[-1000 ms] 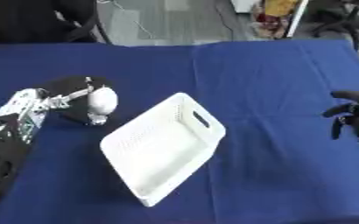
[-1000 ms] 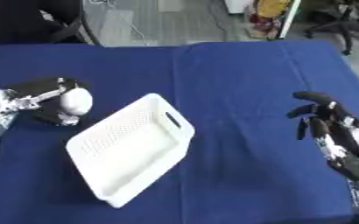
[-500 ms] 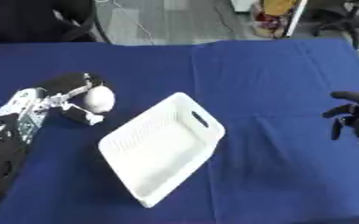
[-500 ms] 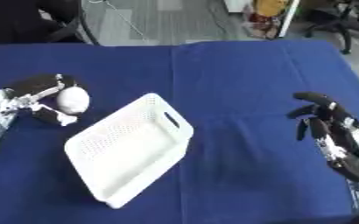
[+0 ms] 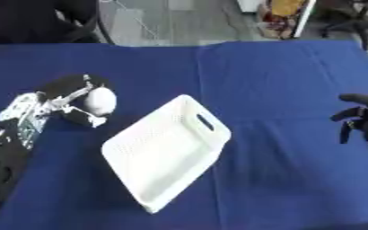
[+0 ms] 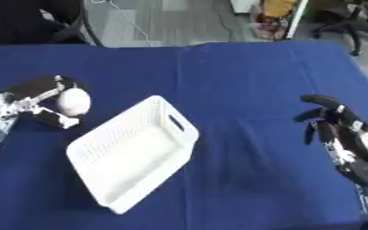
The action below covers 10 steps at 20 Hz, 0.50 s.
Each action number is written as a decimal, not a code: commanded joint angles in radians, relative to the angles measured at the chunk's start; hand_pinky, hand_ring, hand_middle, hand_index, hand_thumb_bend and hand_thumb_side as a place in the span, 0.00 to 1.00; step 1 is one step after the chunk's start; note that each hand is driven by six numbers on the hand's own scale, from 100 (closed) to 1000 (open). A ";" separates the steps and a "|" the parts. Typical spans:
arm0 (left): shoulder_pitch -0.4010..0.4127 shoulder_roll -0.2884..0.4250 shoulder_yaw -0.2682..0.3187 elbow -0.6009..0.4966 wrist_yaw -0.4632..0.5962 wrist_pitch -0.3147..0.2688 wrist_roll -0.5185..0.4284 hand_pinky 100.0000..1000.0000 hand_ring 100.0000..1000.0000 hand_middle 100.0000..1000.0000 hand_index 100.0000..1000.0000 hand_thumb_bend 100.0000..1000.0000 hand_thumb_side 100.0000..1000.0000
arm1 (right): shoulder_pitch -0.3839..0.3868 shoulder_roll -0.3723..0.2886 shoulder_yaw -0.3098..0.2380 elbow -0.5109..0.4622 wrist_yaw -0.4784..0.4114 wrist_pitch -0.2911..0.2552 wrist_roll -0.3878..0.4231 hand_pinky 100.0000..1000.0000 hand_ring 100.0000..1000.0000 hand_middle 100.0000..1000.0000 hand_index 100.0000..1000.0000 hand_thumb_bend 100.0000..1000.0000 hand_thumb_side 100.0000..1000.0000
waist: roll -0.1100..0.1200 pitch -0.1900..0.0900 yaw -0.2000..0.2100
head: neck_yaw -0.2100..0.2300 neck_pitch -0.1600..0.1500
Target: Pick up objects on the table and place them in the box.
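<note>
My left hand (image 5: 67, 96) is at the left of the blue table, its fingers and thumb curled round a pale egg-shaped object (image 5: 101, 100). Whether the object touches the cloth I cannot tell. Just right of it lies a white perforated plastic box (image 5: 168, 156), set askew, with a handle slot at its upper right end and nothing visible inside. My right hand (image 6: 331, 122) hovers near the right edge, fingers relaxed and drooping, holding nothing.
The blue cloth (image 5: 273, 81) covers the whole table. Beyond the far edge there is grey floor, a dark chair (image 5: 50, 20) at the upper left and office chair legs (image 6: 340, 20) at the upper right.
My left hand with the pale object has barely moved, still to the left of the box. The right hand has stayed put.
</note>
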 commanded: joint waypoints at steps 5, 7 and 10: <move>0.003 0.033 0.012 -0.036 0.093 0.013 -0.013 0.12 0.33 0.58 0.77 0.00 0.20 | -0.012 -0.017 -0.006 -0.010 -0.004 -0.107 0.108 0.27 0.63 0.81 0.88 0.00 0.52 | 0.000 -0.014 0.003 | -0.002 -0.016; 0.018 0.040 0.016 -0.078 0.187 0.035 -0.038 0.05 0.27 0.56 0.72 0.00 0.29 | -0.012 -0.016 -0.007 -0.011 -0.003 -0.107 0.107 0.27 0.63 0.81 0.88 0.00 0.52 | 0.000 -0.015 0.004 | -0.003 -0.017; 0.054 0.053 0.021 -0.177 0.399 0.105 -0.103 0.00 0.15 0.49 0.62 0.00 0.35 | -0.012 -0.014 -0.007 -0.013 -0.002 -0.106 0.107 0.27 0.63 0.81 0.88 0.00 0.52 | 0.001 -0.014 0.005 | -0.009 -0.019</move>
